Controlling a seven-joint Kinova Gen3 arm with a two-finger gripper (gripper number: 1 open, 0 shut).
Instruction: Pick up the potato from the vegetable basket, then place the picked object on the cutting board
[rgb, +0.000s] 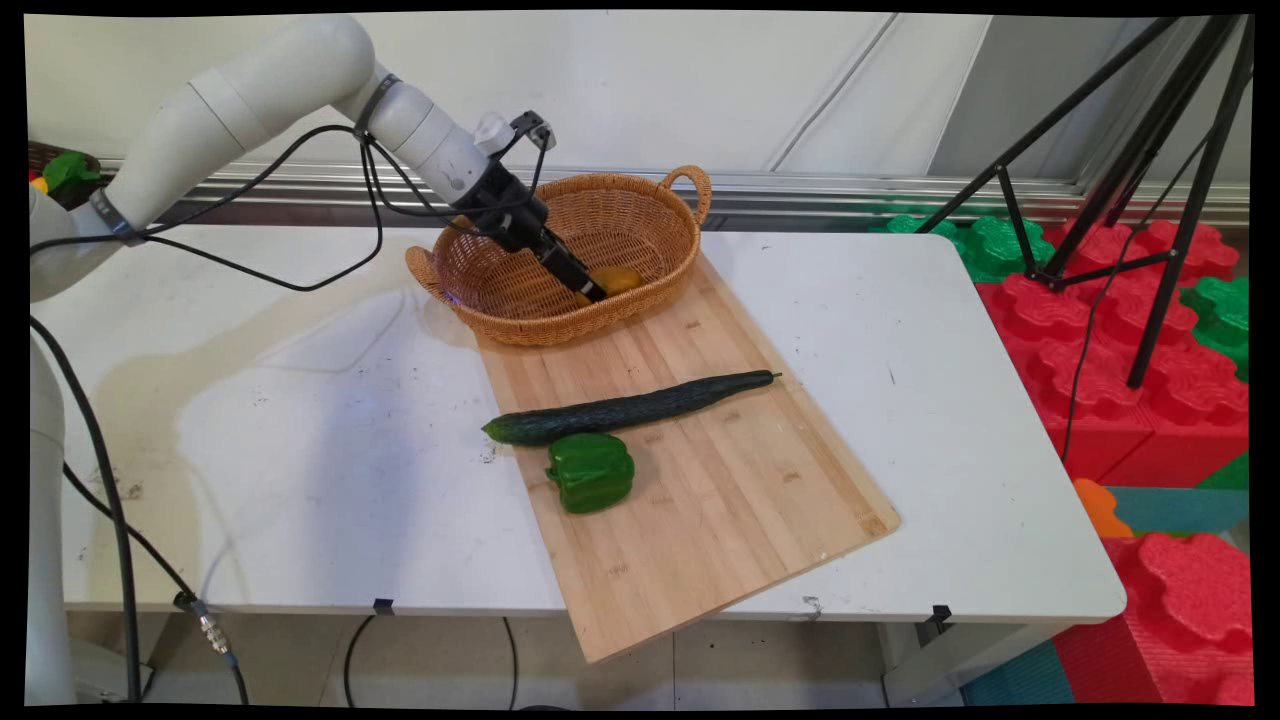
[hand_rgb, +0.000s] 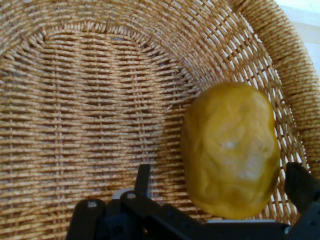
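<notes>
The black two-finger gripper (hand_rgb: 220, 187) reaches down into the oval woven wicker basket (rgb: 640, 215), its fingers spread wide on either side of a yellow-brown, lumpy potato (hand_rgb: 231, 150). In the hand view one finger (hand_rgb: 143, 181) stands left of the potato with a gap between them, the other at the right edge just beside it; neither visibly presses it. The potato lies on the basket floor against the curved wall. The basket sits on the far end of a long bamboo cutting board (rgb: 720, 480) laid at a slant on the white table (rgb: 300, 450). Nearer on the board lie a long dark green cucumber (rgb: 625, 408) and, just beside it, a green bell pepper (rgb: 590, 472)
</notes>
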